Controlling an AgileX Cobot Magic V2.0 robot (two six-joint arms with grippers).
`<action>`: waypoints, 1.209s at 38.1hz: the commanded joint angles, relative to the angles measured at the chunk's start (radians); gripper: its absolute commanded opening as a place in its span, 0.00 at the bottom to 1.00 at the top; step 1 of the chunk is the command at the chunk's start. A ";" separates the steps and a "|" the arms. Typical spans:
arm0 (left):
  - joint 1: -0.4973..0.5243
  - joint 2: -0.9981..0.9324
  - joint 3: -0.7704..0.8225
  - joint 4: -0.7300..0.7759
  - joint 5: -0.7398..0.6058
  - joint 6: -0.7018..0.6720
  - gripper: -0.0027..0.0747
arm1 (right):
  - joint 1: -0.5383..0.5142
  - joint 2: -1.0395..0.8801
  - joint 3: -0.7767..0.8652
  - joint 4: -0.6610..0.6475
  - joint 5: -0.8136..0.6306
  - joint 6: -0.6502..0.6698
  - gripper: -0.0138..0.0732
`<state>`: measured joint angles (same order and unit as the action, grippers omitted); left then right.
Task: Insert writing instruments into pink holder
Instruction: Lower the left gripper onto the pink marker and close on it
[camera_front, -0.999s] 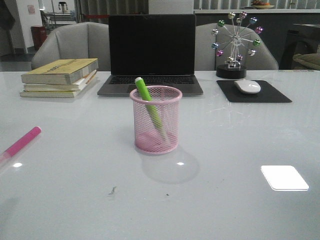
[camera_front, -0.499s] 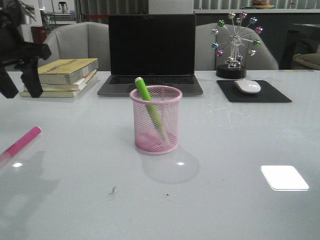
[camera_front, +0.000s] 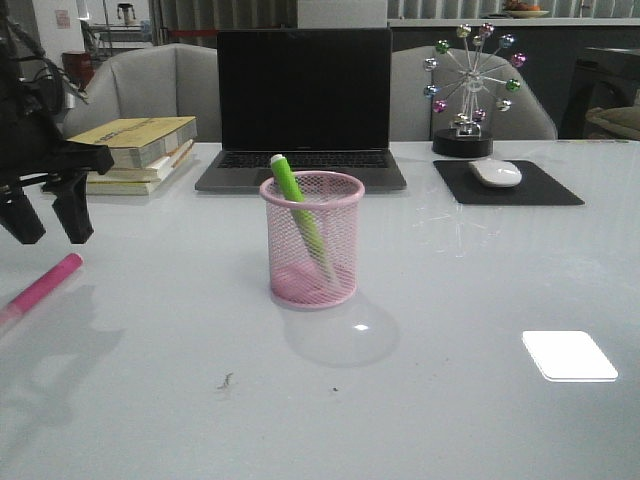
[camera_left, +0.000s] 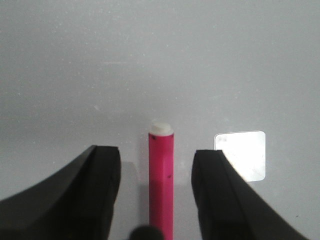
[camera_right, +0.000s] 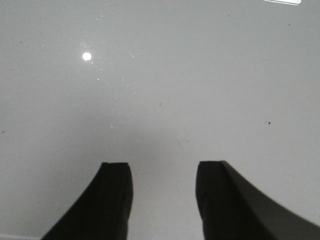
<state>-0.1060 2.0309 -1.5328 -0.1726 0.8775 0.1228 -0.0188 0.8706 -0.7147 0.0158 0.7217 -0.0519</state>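
**Left arm drops toward the pink marker; green one already in the cup**

Front view: a second ago no arm showed here; half a second ago the black left gripper (camera_front: 47, 218) appeared high at the table's left edge, and now it sits lower and a little nearer the bright pink highlighter marker (camera_front: 42, 285) lying flat on the glossy white table (camera_front: 480, 300). The fingers are spread wide and point down, with the marker below them and apart from them. I judge this the approach to the second pick, with half the task done: the lime green highlighter marker (camera_front: 296, 205) leans inside the pale pink wire-mesh pen cup (camera_front: 311, 240), its pale end poking above the rim. The cup stands well apart from the fingers, toward the table's middle.

Left wrist view: the left gripper (camera_left: 156, 192) has the pink marker (camera_left: 161, 185) running lengthwise between its wide-open fingers, touching neither. The barrel is vivid magenta, straight-sided, ending in a small white stub.

Right wrist view: the right gripper (camera_right: 162, 200) hangs over bare table, its fingers wide apart and holding nothing. No marker or cup lies near them.
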 joint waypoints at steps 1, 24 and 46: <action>-0.006 -0.055 -0.033 -0.007 -0.049 -0.012 0.54 | -0.008 -0.006 -0.029 -0.010 -0.053 -0.009 0.65; -0.006 0.021 -0.033 -0.007 0.032 -0.012 0.54 | -0.008 -0.006 -0.029 -0.010 -0.053 -0.009 0.65; -0.006 0.051 -0.033 -0.007 0.032 -0.012 0.20 | -0.008 -0.006 -0.029 -0.010 -0.052 -0.009 0.61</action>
<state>-0.1060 2.1167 -1.5490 -0.1650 0.9126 0.1213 -0.0188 0.8706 -0.7147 0.0158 0.7217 -0.0519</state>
